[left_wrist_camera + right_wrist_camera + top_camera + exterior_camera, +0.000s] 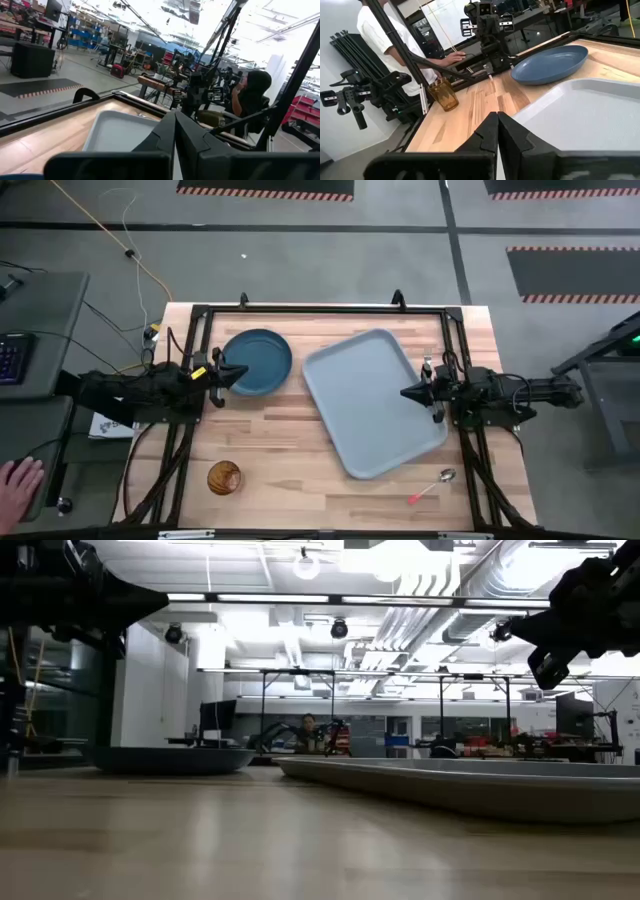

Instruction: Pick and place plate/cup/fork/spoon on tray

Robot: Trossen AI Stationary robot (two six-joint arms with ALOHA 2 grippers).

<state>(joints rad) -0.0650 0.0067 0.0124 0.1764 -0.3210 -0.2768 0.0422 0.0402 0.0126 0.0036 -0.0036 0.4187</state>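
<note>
- Left end effector (243, 372): fingers closed, empty, at plate's (262, 358) 9 o'clock edge.
- Right end effector (405, 392): closed, empty, over tray's (360, 395) 3 o'clock edge.

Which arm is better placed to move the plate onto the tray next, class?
Probably the left. Its claw sits at the plate, while the right claw is over the tray.

Lighting even from overhead fixtures; ceiling glare in the low view; near tabletop (300, 850) blurred; shadows soft.
</note>
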